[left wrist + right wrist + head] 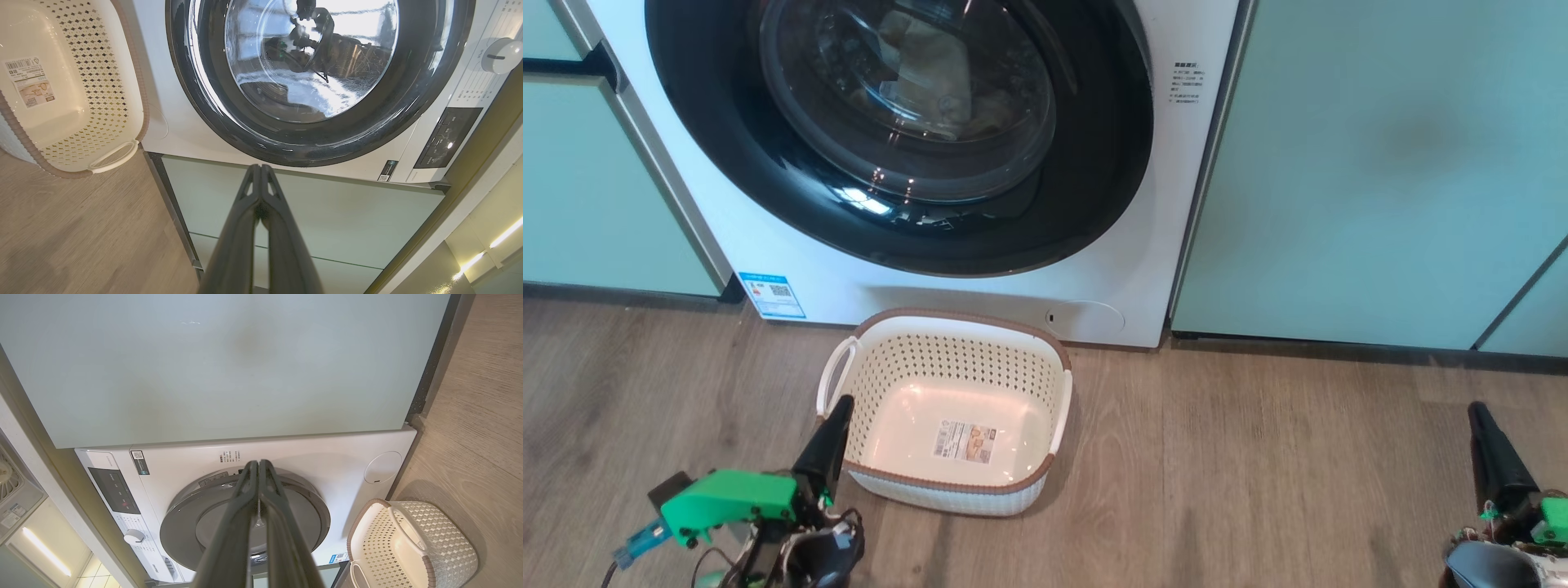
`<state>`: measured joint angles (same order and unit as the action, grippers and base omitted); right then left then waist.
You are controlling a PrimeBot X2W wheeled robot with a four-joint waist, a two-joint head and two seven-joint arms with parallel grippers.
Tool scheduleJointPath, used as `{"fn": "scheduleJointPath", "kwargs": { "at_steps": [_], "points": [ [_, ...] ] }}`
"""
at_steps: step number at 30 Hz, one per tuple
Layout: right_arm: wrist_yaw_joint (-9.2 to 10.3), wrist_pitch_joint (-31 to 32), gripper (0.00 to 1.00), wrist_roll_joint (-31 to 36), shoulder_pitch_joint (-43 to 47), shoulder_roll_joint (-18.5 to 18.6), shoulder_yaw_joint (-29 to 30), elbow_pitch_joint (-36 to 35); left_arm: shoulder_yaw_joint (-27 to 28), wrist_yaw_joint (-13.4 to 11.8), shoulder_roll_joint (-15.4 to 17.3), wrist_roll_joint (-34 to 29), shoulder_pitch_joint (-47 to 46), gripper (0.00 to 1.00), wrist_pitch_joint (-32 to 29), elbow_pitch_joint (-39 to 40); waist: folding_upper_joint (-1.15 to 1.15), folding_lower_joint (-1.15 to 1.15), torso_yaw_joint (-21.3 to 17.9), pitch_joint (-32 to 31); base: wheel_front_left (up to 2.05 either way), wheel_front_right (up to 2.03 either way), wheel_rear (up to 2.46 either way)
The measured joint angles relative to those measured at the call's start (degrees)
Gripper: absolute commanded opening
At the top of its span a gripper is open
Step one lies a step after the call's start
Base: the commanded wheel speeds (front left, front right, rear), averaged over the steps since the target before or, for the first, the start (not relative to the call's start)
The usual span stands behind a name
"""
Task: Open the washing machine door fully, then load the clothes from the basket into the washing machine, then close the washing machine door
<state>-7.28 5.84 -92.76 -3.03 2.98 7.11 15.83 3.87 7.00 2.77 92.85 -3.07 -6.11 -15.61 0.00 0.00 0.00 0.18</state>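
At the floor's back edge, basket [947, 363] sitting by washing machine [1184, 212], washing machine door [1094, 188] covering clothes [935, 77], left gripper [841, 407] and right gripper [1476, 412] clenching tight.

Barred from washer [1176, 204] by shut door [898, 131]; hemmed below by basket [956, 359] just before it; open over floor [1258, 474] either side.
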Motion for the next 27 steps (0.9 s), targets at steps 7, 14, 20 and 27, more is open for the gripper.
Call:
{"fn": "scheduleJointPath", "kwargs": {
  "at_steps": [7, 14, 20, 27],
  "points": [
    [0.0, 0.07, 0.0, 0.0, 0.0, -0.03, 0.02, 0.0, 0.02, 0.0, -0.02, 0.0, 0.0, 0.0, 0.0, 0.0, 0.0, 0.0, 0.0, 0.0, 0.0, 0.0, 0.0],
    [0.0, 0.08, 0.0, 0.07, 0.0, -0.08, 0.04, 0.0, 0.04, 0.0, -0.04, -0.01, 0.0, 0.0, 0.0, 0.0, 0.0, 0.0, 0.0, 0.0, 0.0, 0.0, 0.0],
    [0.0, 0.08, 0.0, 0.07, 0.0, -0.12, 0.08, 0.0, 0.09, 0.0, -0.05, -0.01, 0.0, 0.0, 0.0, -0.01, 0.0, 0.0, 0.0, 0.0, 0.0, 0.0, 0.0],
    [0.0, 0.24, 0.0, 0.07, 0.0, -0.14, 0.11, 0.0, 0.13, 0.0, -0.08, -0.01, 0.0, 0.0, -0.01, -0.01, 0.0, 0.0, 0.0, 0.0, 0.0, 0.0, 0.0]
  ]
}}
